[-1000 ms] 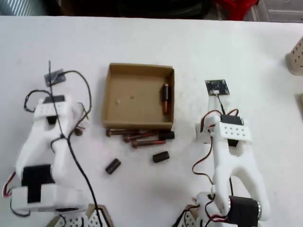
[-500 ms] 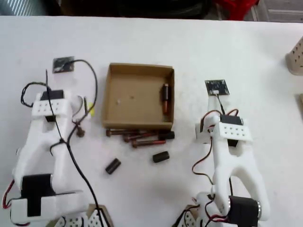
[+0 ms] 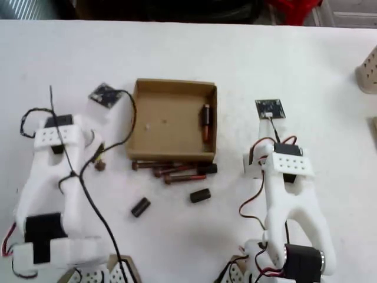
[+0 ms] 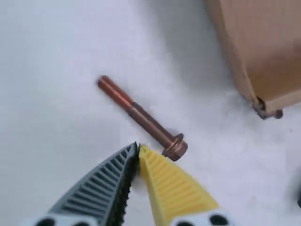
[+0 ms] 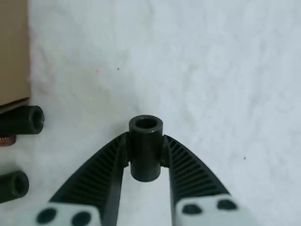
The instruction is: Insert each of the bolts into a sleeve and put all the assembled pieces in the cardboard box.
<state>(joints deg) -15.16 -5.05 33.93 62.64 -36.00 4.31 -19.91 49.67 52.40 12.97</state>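
Beside the cardboard box [image 4: 254,47], left gripper [image 4: 138,149] is pinched shut and empty, tips just beside the head of a bolt [image 4: 136,115] lying on the table [image 4: 51,52]. Right gripper [image 5: 145,140] clamps an upright black sleeve [image 5: 146,150]. Box holds what looks like one assembled piece [image 3: 205,122].

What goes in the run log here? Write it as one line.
left tool shut, empty, beside loose bolt | right tool shut on sleeve | cardboard box holds one assembled piece

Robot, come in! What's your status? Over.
Left gripper shut, empty, by a loose bolt. Right gripper shut on sleeve. One piece in cardboard box. Nothing blocking.
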